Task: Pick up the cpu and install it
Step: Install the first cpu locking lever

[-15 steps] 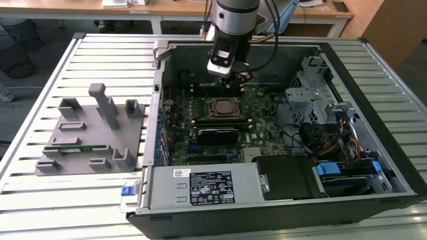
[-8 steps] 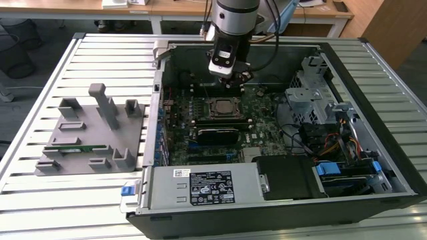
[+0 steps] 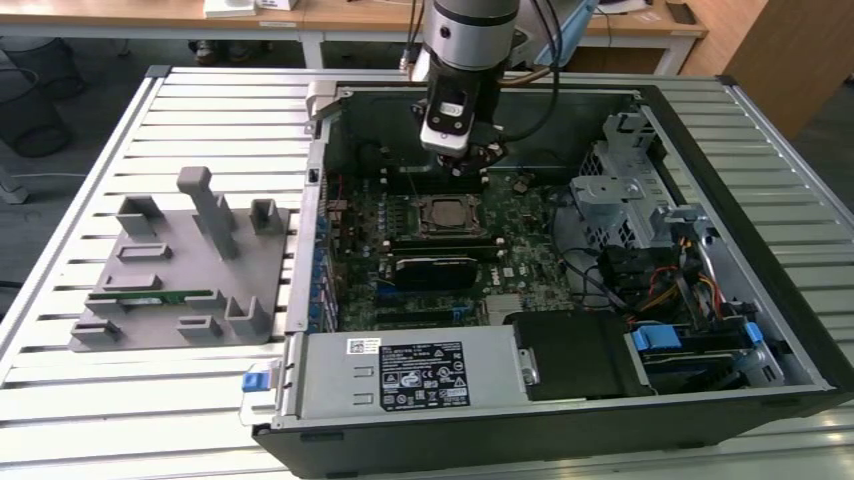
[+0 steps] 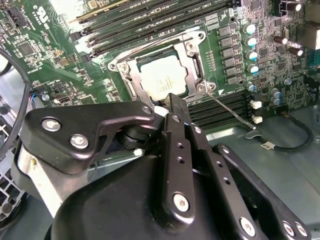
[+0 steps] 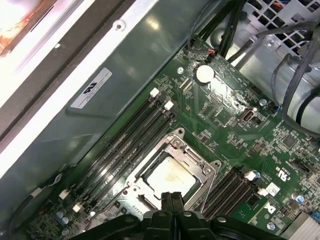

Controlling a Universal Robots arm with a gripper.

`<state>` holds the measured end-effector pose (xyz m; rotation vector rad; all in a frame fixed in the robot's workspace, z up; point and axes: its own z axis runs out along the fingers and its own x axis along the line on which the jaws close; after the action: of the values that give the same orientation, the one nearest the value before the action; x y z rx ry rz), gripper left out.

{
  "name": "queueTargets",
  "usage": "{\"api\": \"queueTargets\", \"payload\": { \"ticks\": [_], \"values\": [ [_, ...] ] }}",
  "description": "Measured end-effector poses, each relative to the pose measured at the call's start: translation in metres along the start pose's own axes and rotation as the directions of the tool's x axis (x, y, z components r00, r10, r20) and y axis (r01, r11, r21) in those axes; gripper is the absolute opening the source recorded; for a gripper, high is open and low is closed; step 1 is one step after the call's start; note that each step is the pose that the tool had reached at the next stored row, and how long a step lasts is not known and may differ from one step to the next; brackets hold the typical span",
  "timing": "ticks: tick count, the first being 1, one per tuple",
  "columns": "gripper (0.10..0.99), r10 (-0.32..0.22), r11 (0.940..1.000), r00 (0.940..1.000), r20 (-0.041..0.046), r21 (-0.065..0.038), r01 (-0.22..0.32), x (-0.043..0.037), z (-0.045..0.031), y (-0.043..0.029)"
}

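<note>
The cpu [image 3: 445, 213] lies flat in its socket on the green motherboard [image 3: 534, 250], inside the open computer case; its silvery top faces up and the metal socket frame [image 4: 195, 65] surrounds it. The same chip appears in the second wrist view [image 4: 162, 80] and the first wrist view [image 5: 172, 175]. My gripper [image 3: 463, 160] hangs a little above the board, just beyond the socket's far edge. Its black fingertips [image 5: 170, 199] are pressed together with nothing between them, close over the chip's edge.
A black memory module stands upright on the board nearer the camera than the socket. Memory slots [image 5: 125, 145] flank the socket. A grey parts holder [image 3: 180, 270] with a green memory stick [image 3: 158, 297] stands on the exterior view's left. A drive cage [image 3: 621, 190] and cables fill the case's right side.
</note>
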<state>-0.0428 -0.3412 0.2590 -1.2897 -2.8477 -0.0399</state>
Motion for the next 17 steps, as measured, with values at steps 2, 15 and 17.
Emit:
{"api": "queueTargets", "payload": {
  "ticks": [2, 15, 17],
  "values": [
    [0.106, -0.007, 1.0000, 1.0000, -0.0001, 0.000, 0.007, 0.0000, 0.0000, 0.0000],
    [0.106, -0.196, 0.9807, 0.9807, -0.0038, 0.004, 0.196, 0.0000, 0.0000, 0.0000],
    [0.106, -0.218, 0.9760, 0.9760, -0.0043, 0.005, 0.218, 0.0000, 0.0000, 0.0000]
  ]
}}
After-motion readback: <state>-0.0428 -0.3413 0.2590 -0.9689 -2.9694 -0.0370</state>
